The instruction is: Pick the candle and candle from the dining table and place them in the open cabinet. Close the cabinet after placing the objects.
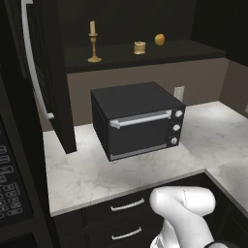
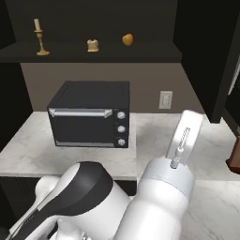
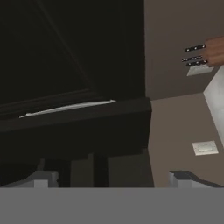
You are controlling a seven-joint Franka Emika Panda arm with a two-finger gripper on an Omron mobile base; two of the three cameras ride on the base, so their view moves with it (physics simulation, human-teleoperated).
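- Above the marble counter (image 1: 97, 179), the black-brown cabinet (image 1: 145, 14) stands open, its shelf running left to right across the far wall; one door (image 1: 48, 72) swings out at the left with its long silver bar handle upright, and another door (image 2: 206, 56) hangs open at the right in the right base view.
- On the counter below the shelf sits a black toaster oven (image 1: 138, 121), its front and silver handle facing near, with three knobs down its right side.
- On the shelf, far left, the taper candle (image 1: 93, 42) stands in a brass candlestick, long axis upright, tip pointing up.
- Right of it, well apart, the stubby candle (image 1: 139, 47) sits upright on the same shelf.
- Just right of that lies a round orange-yellow fruit (image 1: 160, 39).
- A wall outlet (image 2: 165, 100) sits on the far wall, right of the oven.
- Low in the hand view, the gripper (image 3: 116, 179) has its jaws spread wide with nothing between them, near a dark door edge with a silver handle.
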